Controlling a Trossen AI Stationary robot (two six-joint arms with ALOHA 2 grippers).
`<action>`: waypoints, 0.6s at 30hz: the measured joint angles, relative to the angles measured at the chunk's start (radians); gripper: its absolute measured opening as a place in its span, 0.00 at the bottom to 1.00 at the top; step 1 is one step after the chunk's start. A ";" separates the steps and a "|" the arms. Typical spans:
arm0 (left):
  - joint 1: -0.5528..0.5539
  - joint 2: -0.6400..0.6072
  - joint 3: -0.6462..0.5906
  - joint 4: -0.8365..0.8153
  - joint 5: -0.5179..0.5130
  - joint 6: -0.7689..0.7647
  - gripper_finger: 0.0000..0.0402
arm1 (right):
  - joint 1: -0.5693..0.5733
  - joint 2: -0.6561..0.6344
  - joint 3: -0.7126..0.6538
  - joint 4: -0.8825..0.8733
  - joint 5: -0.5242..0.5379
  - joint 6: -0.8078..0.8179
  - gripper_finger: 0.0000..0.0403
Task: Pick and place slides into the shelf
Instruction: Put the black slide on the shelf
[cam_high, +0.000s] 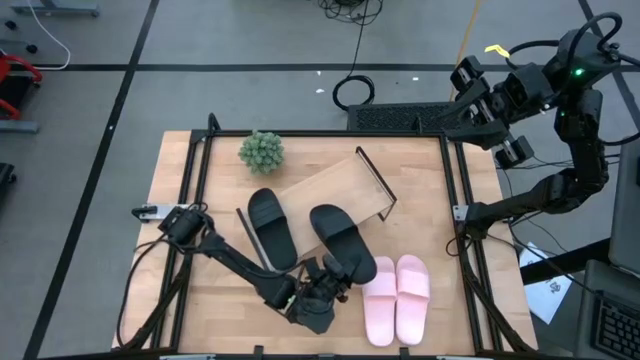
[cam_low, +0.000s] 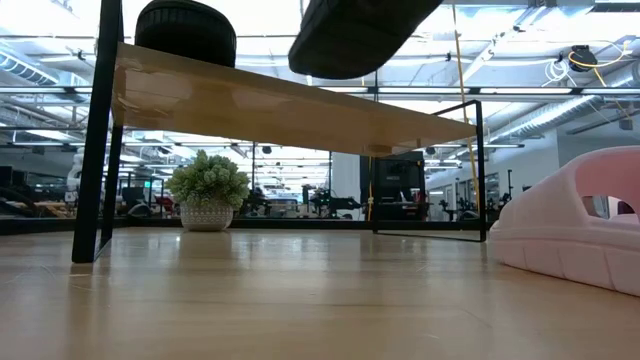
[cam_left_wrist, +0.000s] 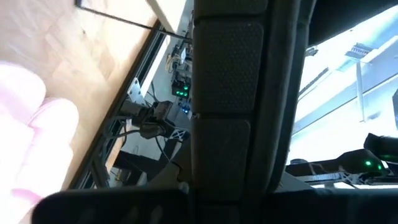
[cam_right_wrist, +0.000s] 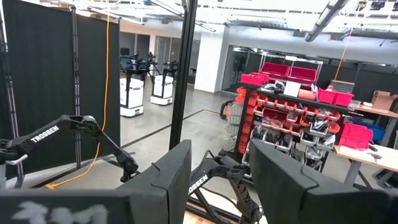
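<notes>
Aloft: left gripper clamps a black slide

Clearly the left gripper (cam_high: 335, 283) is closed on the heel end of one black slide (cam_high: 343, 240), which the low view shows lifted above the table, near the shelf (cam_high: 335, 185). The other black slide (cam_high: 272, 228) rests on the shelf's left end. Both pink slides (cam_high: 397, 298) lie side by side on the table (cam_high: 430, 170), right of the gripper. Beyond the table's far right corner, the right gripper (cam_right_wrist: 221, 180) waits with its fingers spread, holding nothing.
</notes>
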 joint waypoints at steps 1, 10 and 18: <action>-0.004 0.000 0.000 -0.013 -0.002 -0.020 0.11 | 0.000 0.000 0.000 0.000 0.000 0.000 0.37; -0.018 0.001 0.000 -0.110 -0.072 -0.087 0.11 | 0.000 0.000 0.000 -0.001 -0.002 0.020 0.37; -0.027 0.004 0.000 -0.247 -0.077 -0.225 0.11 | 0.000 -0.004 0.000 -0.002 -0.007 0.028 0.37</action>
